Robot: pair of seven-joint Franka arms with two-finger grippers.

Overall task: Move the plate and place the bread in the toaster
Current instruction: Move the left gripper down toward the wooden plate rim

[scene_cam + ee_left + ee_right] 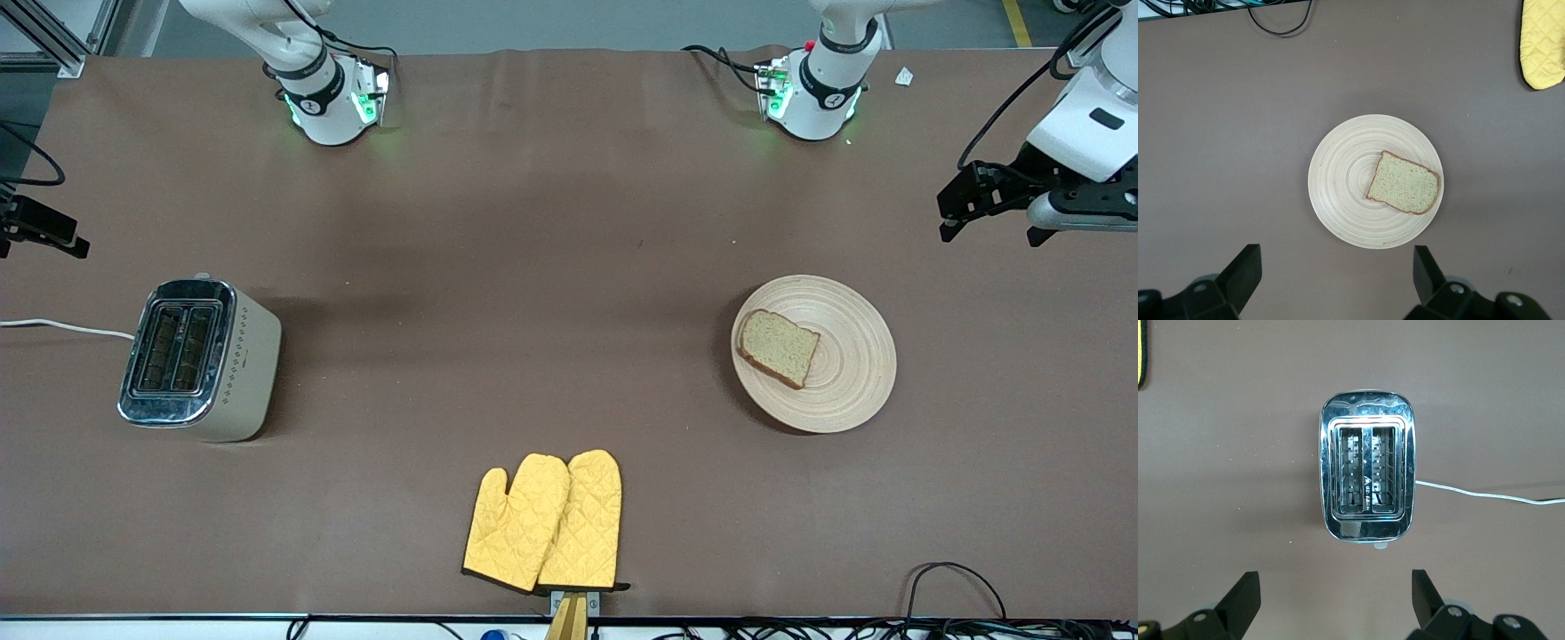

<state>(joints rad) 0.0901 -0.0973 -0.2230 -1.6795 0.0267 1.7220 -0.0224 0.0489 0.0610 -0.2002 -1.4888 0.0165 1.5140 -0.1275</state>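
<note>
Hovering with both claws in the air, nothing grasped.

Left gripper (1335,280): fingers spread wide and empty, up at the left arm's end of the table. Closest below it is the plate (1338,200), flat on the brown table (1218,167), not touched. On the plate lies the bread (1403,191), one slice, flat, off-centre toward the rim on the toaster's side. In the front view this claw (991,218) sits clear of the plate's edge, well apart from it. Farther out from it, near the front camera's edge of the table, a pair of yellow oven mitts (544,523) lies side by side, overlapping.

Right gripper (1331,600): also released, fingers wide, empty, out at the right arm's end of the table. Under it stands the toaster (1366,475), upright, both slots open and bare, chrome top facing up. A white power cord (1485,495) trails off from it toward the table edge.

Progress, as I judge it: nothing is done yet. Plate not moved, bread not lifted, slots empty. Plate and toaster are well apart, at opposite ends of the table. All of it is left: grip the plate rim, carry it toward the toaster, pick the slice, drop it in a slot.
</note>
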